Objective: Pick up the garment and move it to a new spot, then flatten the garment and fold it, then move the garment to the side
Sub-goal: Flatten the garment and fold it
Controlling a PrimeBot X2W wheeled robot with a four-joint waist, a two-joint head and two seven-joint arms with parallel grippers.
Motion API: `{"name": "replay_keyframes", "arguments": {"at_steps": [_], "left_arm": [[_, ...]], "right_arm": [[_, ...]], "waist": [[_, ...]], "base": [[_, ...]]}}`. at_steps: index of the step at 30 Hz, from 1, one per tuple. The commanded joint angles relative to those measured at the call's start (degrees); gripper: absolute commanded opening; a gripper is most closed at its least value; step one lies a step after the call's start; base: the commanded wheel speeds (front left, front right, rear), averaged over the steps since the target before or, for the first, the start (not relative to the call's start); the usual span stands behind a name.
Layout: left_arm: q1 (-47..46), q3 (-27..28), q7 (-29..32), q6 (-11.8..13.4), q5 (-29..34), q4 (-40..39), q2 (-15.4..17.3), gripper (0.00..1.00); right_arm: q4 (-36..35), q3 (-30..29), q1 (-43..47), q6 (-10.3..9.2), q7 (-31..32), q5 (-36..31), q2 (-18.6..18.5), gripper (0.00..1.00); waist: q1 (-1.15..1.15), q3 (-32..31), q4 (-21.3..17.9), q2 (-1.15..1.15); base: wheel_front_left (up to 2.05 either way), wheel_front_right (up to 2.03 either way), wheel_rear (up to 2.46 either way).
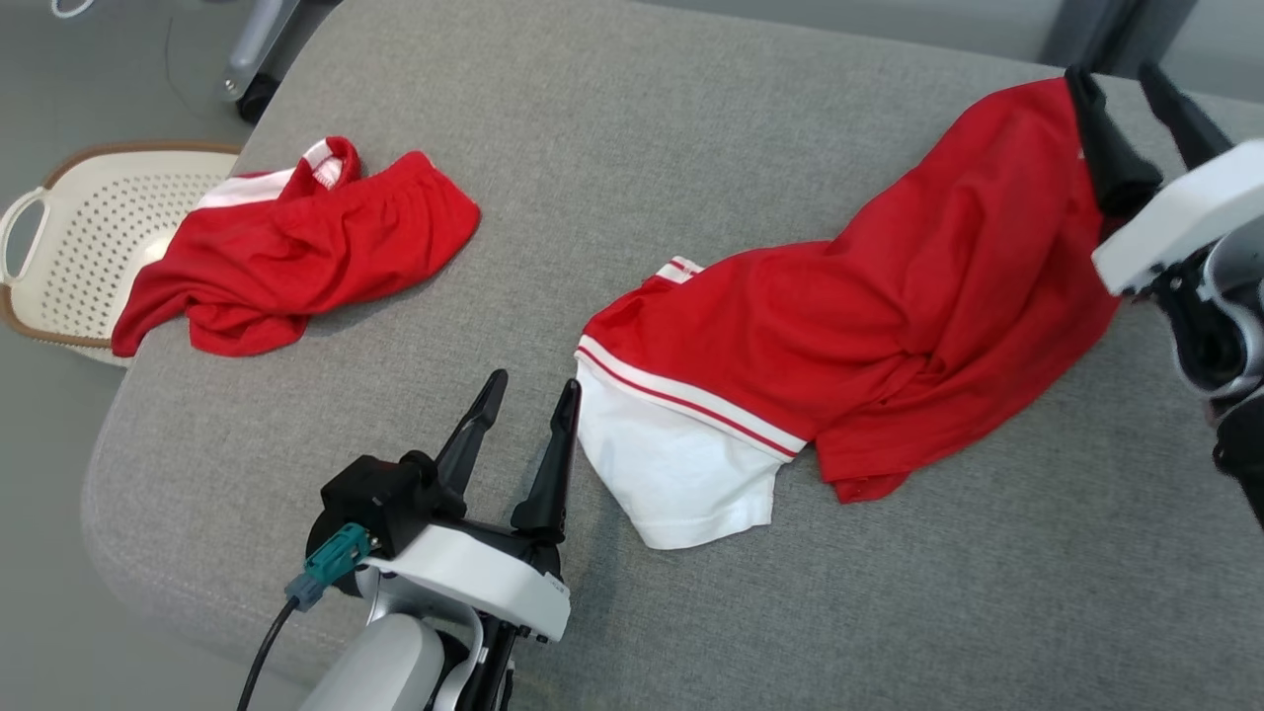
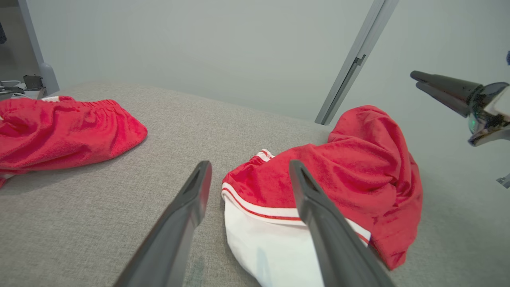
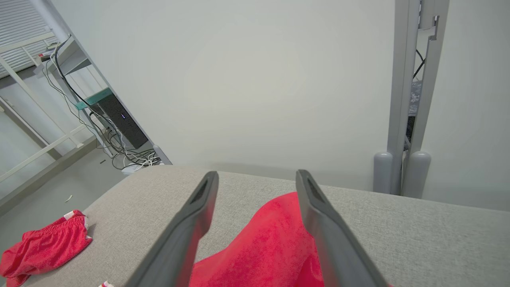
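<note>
With our left gripper and right gripper both spread apart, we could pinch only one layer of the crumpled shirt and bunch it further.

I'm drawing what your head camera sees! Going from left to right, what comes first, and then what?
A white holey plastic basket → crumpled red shorts → left gripper → red shirt with white striped sleeve → right gripper.
</note>
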Motion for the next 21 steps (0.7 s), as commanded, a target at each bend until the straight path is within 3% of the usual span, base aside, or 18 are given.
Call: {"name": "replay_keyframes", "arguments": {"at_steps": [1, 6, 11, 16, 21], "left_arm": [[0.7, 0.2, 0.0, 0.2, 0.2, 0.1, 0.6, 1.0], [2.7, 0.8, 0.8, 1.4, -0.3, -0.4, 2.0, 1.0], [4.3, 1.3, 2.2, 2.5, -0.4, -2.4, 3.5, 1.0], [5.7, 1.1, 3.5, 3.6, -0.7, -4.2, 4.2, 1.0], [6.5, 0.8, 3.4, 3.9, -1.2, -4.7, 3.6, 1.0]], "right_arm": [[-0.2, 0.7, 1.8, 0.01, -1.4, 0.3, -0.3, 1.0], [-4.2, 4.9, 9.6, 0.01, -8.2, 1.9, -0.1, 1.0], [-8.8, 10.0, 17.5, 0.01, -9.7, 0.5, -0.7, 1.0], [-10.7, 17.6, 22.1, 0.01, -2.4, -3.3, -0.4, 1.0], [-11.6, 20.8, 24.1, 0.0, 2.7, -4.0, -0.3, 1.0]], "waist": [[0.0, -2.4, -2.0, 0.0], [0.0, -7.1, -4.9, 0.0], [0.0, -9.6, -5.4, 0.0], [0.0, -10.8, -3.0, 0.0], [0.0, -10.7, -0.1, 0.0]], "base": [[0.0, 0.0, 0.0], [0.0, 0.0, 0.0], [0.0, 0.0, 0.0], [0.0, 0.0, 0.0], [0.0, 0.0, 0.0]]}}
